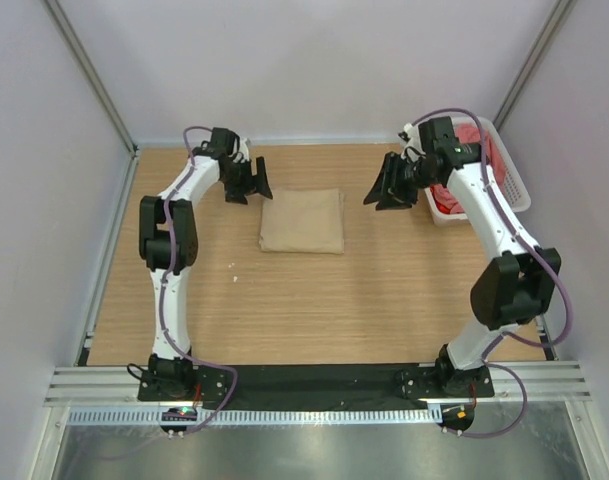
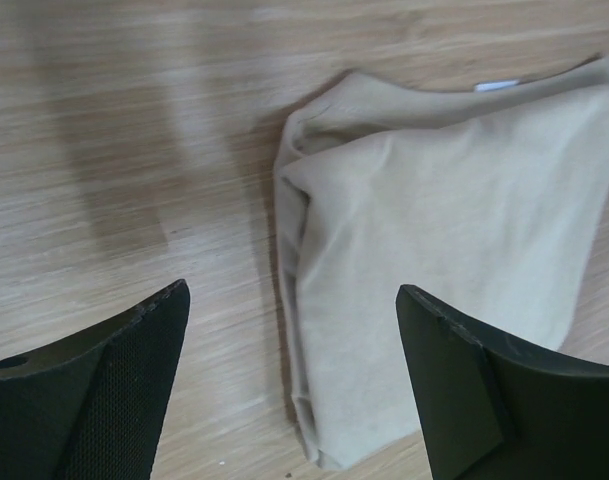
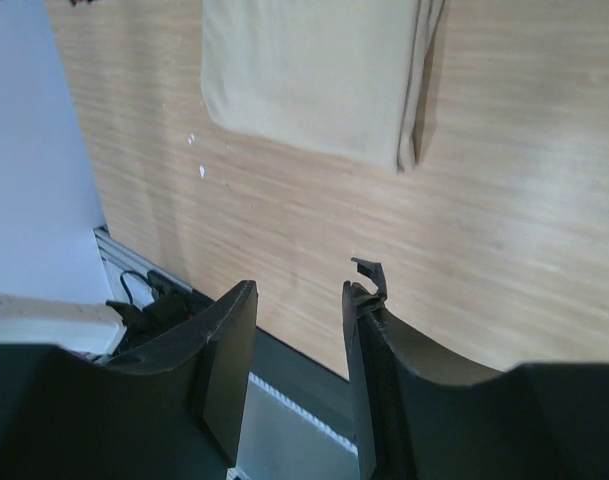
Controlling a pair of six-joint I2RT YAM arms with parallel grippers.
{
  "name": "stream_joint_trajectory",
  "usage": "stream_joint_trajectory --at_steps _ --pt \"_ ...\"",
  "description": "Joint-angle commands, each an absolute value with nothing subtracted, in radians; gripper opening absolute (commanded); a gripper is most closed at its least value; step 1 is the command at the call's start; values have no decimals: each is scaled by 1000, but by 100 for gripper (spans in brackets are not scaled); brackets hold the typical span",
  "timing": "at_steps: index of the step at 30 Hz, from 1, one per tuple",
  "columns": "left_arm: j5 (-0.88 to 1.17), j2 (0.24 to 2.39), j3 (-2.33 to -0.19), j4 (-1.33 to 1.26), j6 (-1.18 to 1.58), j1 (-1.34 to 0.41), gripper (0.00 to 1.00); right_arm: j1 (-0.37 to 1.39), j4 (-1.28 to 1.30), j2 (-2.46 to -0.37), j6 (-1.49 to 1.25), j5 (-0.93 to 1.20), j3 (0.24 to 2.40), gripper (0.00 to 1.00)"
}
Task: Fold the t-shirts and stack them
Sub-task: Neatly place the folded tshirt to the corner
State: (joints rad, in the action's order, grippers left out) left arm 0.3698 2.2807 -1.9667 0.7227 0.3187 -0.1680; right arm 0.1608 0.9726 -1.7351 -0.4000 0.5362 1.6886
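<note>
Closest to the top camera, the bases of the left arm (image 1: 169, 240) and the right arm (image 1: 504, 280) sit on a black strip (image 1: 314, 375) at the near edge. Beyond it lies the wooden surface (image 1: 384, 300), walled in by pale panels. Both arms reach to the far half, bent inward toward each other.

A beige t-shirt (image 1: 302, 222) lies folded into a neat rectangle on the surface, between the two grippers and touched by neither. At the far right corner stands a white lattice basket (image 1: 514, 185) with reddish cloth (image 1: 444, 198) inside, partly hidden by the right arm.

On the shirt's left side the left gripper (image 1: 252, 185) hangs with its fingers spread wide and nothing between them; its wrist view shows the shirt's layered corner below. On the other side the right gripper (image 1: 381, 200) has its fingers parted by a narrower gap, also empty.

A small white label (image 2: 496, 86) peeks from the shirt's edge, and white specks (image 1: 234, 265) dot the wood.
</note>
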Motion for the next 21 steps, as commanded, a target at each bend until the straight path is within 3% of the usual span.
stream_joint_trajectory --at_steps 1,8,15,21 --pt "390 2284 -1933 655 284 -175 84 161 970 -1646 -377 531 1560 46" --pt "295 2316 -1898 594 316 -245 75 161 931 -1525 -385 552 1367 46" --pt "238 2390 -1902 603 396 -281 67 161 917 -1505 -373 575 1335 45" --pt "195 2418 -1908 607 445 -287 53 163 891 -1483 -396 610 1305 45"
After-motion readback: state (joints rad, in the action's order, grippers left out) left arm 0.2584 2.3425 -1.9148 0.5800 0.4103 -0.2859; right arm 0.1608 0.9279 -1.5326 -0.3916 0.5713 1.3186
